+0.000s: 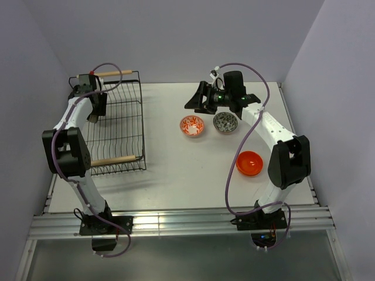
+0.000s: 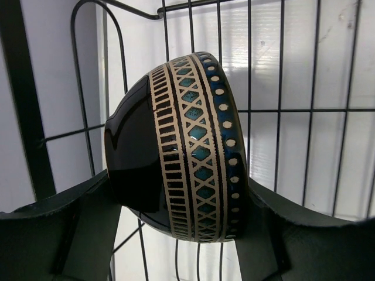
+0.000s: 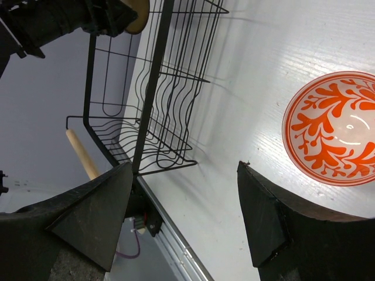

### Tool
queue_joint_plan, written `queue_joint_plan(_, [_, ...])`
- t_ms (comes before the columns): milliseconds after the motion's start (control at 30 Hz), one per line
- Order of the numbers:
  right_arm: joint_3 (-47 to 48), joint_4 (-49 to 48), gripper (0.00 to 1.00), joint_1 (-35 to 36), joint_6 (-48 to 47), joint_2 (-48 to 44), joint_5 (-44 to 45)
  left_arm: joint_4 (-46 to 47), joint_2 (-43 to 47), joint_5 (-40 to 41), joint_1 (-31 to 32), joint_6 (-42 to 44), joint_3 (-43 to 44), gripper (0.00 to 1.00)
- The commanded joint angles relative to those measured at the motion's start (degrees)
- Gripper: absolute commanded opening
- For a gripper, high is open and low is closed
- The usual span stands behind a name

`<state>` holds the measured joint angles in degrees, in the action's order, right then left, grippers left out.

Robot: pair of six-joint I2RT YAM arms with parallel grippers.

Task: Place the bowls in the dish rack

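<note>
Left wrist view: the dark bowl [image 2: 187, 152] shows, glossy, banded in tan and blue, tipped on edge, dish rack [image 2: 281, 109] wires close behind.
Top view: alone shows three loose bowls on the table [image 1: 176, 175]: red-and-white bowl [image 1: 191, 126], grey speckled bowl [image 1: 225, 122], orange bowl [image 1: 249, 163], all well apart from the rack.
Right wrist view: red-and-white bowl ahead right of the fingers, untouched; rack and wooden handle [image 3: 82, 155] left.
Left gripper [image 2: 179, 225]: clamped on the dark bowl, one finger each side, at the rack's far left corner.
Right gripper [image 3: 184, 205]: jaws wide apart, empty, above the table.
</note>
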<state>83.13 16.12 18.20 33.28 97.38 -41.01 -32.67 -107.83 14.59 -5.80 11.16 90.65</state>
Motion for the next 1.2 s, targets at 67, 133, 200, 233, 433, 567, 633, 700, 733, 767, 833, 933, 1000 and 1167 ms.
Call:
queue_joint_plan(67, [-0.34,-0.47,0.79,-0.71,-0.93,0.00,-0.56,5.86,-1.85,8.77,2.28,3.96,3.56,0.00])
queue_joint_plan(133, [-0.51,-0.56,0.79,-0.79,-1.02,-0.09,-0.65,5.95,-3.35,10.10,2.99,4.74,4.27,0.00])
queue_joint_plan(200, [-0.78,-0.74,0.79,-0.97,-0.93,-0.09,-0.91,6.56,-4.57,12.55,3.60,5.62,4.79,0.00])
queue_joint_plan(233, [-0.95,-0.83,0.79,-1.06,-1.02,-0.18,-0.91,6.91,-5.02,13.96,3.78,5.98,4.97,0.00])
queue_joint_plan(433, [-1.13,-0.74,0.79,-1.32,-1.28,0.09,-1.09,8.32,-7.21,17.84,4.92,7.74,5.59,0.00])
queue_joint_plan(567, [-1.39,-0.83,0.79,-1.23,-1.37,0.17,-1.00,7.18,-9.41,18.02,5.19,7.65,7.69,0.00])
queue_joint_plan(633, [-1.31,-0.56,0.79,-1.32,-1.37,0.18,-1.00,6.65,-10.03,17.93,5.19,7.74,8.05,0.00])
queue_joint_plan(700, [-1.48,-0.65,0.79,-1.50,-1.63,0.26,-1.00,6.30,-10.99,17.84,5.19,8.09,8.66,0.00])
queue_joint_plan(733, [-1.74,-0.82,0.79,-1.41,-1.55,0.09,-1.08,5.95,-11.34,17.93,5.19,8.09,9.01,0.01])
queue_joint_plan(767, [-1.83,-0.91,0.79,-1.50,-1.46,0.09,-1.00,6.03,-11.87,17.93,5.19,8.18,9.10,0.01])
queue_joint_plan(833, [-2.10,-1.00,0.79,-1.58,-1.63,0.26,-1.09,5.69,-12.58,18.10,5.19,8.18,9.54,0.02])
queue_joint_plan(933, [-2.19,-0.83,0.79,-1.67,-1.55,0.53,-1.26,5.51,-13.28,18.28,5.28,8.09,9.63,0.04])
queue_joint_plan(1000, [-2.10,-0.91,0.79,-1.67,-1.72,0.61,-1.35,5.77,-13.46,18.28,5.28,8.35,9.46,0.06])
queue_joint_plan(1167, [-2.01,-0.83,0.79,-1.67,-1.64,0.88,-1.44,5.33,-14.07,18.11,5.28,8.35,9.45,0.17])
